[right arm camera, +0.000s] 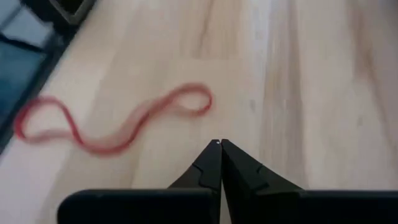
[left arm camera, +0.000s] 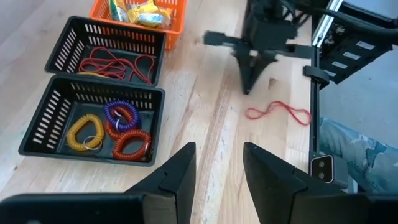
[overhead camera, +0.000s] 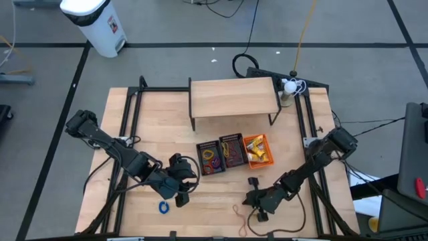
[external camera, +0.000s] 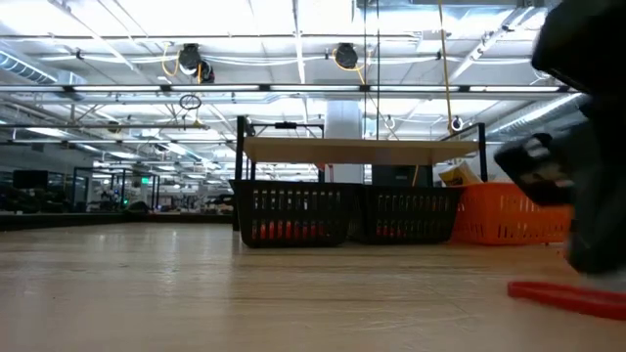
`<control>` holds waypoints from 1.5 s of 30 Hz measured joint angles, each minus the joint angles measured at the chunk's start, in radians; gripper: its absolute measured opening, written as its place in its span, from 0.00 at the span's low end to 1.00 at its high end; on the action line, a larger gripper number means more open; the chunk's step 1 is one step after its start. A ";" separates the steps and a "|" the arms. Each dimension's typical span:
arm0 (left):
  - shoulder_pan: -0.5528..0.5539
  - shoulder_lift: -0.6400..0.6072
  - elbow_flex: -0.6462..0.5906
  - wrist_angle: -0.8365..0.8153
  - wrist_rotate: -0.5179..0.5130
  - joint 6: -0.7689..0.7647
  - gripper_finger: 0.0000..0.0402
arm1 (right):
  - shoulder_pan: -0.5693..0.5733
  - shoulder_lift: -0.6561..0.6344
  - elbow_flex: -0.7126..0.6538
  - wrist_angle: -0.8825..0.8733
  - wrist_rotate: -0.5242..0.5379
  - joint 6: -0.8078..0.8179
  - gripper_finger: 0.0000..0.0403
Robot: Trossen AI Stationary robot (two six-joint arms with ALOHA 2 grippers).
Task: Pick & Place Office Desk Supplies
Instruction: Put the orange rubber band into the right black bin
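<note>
You are looking at sorting that is mostly done: three trays (overhead camera: 233,152) are holding coils, bands and yellow pieces. A red rubber band (right arm camera: 118,124) and blue ring (overhead camera: 164,207) are lying loose on the counter (overhead camera: 134,120). The right claw (right arm camera: 219,144) is pinched shut and empty just beside the band; the left claw (left arm camera: 216,163) is hovering partly open, empty.

1. The red elastic loop (right arm camera: 112,124) appears blurred in the right wrist view.
2. In the low view, a blurred dark arm (external camera: 577,137) is cut off by the right edge.
3. The orange basket (left arm camera: 138,15) is cropped at the left wrist view's edge.
4. Contents of the black baskets (external camera: 293,210) are indistinct through the mesh.
</note>
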 joint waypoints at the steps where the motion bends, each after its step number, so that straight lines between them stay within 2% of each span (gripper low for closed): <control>1: 0.000 0.000 0.000 0.001 0.000 0.000 0.33 | 0.000 -0.014 -0.001 0.003 0.009 -0.009 0.00; 6: 0.000 0.000 0.000 0.000 0.000 0.000 0.33 | 0.000 -0.089 0.004 0.000 0.009 -0.039 0.00; 10: 0.000 0.000 0.000 0.000 0.001 0.000 0.33 | -0.001 -0.106 0.004 0.012 -0.139 -0.028 0.00; 14: 0.000 0.000 0.000 -0.001 0.001 0.000 0.33 | 0.005 -0.106 0.005 0.004 -0.194 0.015 0.04; 21: 0.000 0.000 0.000 -0.001 0.001 0.000 0.33 | 0.013 -0.107 0.005 0.001 -0.190 -0.001 0.27; 27: 0.000 0.000 0.000 -0.001 0.002 -0.002 0.33 | 0.013 -0.100 0.005 -0.005 -0.188 0.093 0.50; 32: 0.000 0.000 0.000 -0.001 0.003 -0.003 0.33 | 0.013 -0.048 -0.007 0.022 -0.188 0.180 0.63; 36: 0.000 0.000 0.000 -0.001 0.003 -0.003 0.33 | 0.011 -0.002 -0.007 0.067 -0.184 0.297 0.67; 41: 0.000 0.000 0.000 -0.001 0.003 -0.006 0.33 | 0.011 0.031 -0.007 0.169 -0.193 0.305 0.66; 45: 0.000 0.000 0.000 -0.001 0.003 -0.006 0.33 | 0.011 0.031 -0.007 0.177 -0.216 0.331 0.64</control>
